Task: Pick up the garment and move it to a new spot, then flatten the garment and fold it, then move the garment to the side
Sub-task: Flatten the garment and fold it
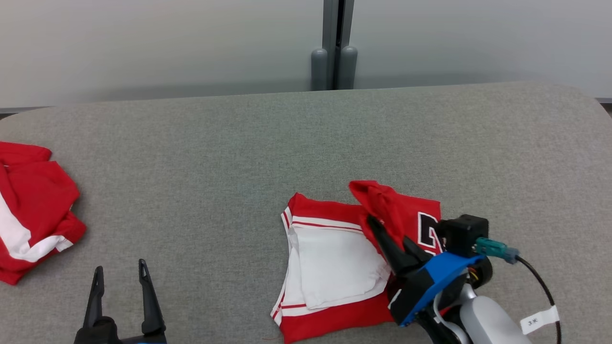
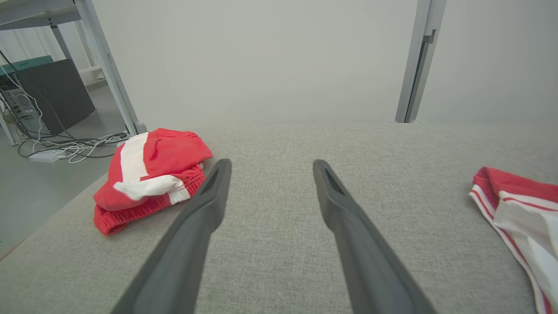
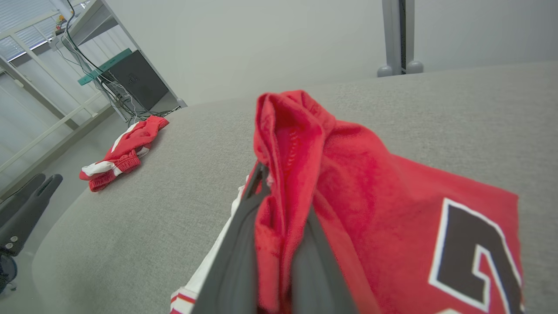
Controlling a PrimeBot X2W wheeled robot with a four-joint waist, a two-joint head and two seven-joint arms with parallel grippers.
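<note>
A robot's right hand (image 1: 388, 230) stands clamped on a raised fold (image 1: 377, 198) of a red-and-white sports garment (image 1: 330, 253) that lies right of centre near the front edge of the grey, cloth-covered worktop (image 1: 287, 143). The right wrist view shows red fabric pinched tight between the two dark fingers, with a black-and-white figure (image 3: 475, 248) printed on the panel beside them. Whether the piece is a shirt or shorts is hard to tell from its half-turned state.

The left hand (image 1: 120, 266) hovers at the near left with its fingers wide apart, holding nothing and well away from the cloth.

The step looks like the fold itself, with the right side being brought over the white-faced left half. To do it well, the pinched edge should travel low and straight across, so that the layer beneath does not drag or bunch. It should be let go only once it lies square over the striped left border. The free left hand could pin the near-left corner to keep the base still.

A second red-and-white garment (image 1: 33, 210) sits crumpled at the worktop's far left edge. Both pieces lie loose on the grey covering, not in any bin or basket.
</note>
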